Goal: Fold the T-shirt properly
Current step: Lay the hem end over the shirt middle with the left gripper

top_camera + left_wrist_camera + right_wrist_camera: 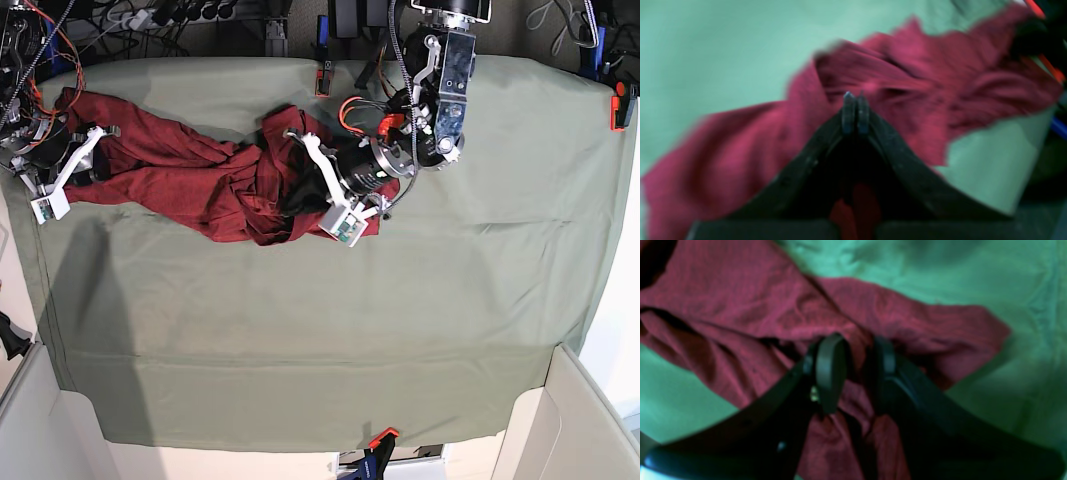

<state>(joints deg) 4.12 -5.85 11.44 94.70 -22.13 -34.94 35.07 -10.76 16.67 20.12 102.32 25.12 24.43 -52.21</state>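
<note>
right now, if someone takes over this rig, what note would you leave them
Left gripper: shut, tips together over the T-shirt; whether it pinches cloth cannot be told.
Right gripper: shut on the T-shirt, a bunch of red cloth between its fingers.
T-shirt: crumpled in a long heap across the far left part of the green table cloth, one arm at each end.
Done: no neat fold visible yet.
Left: spread it flat, then fold sleeves and body.
</note>
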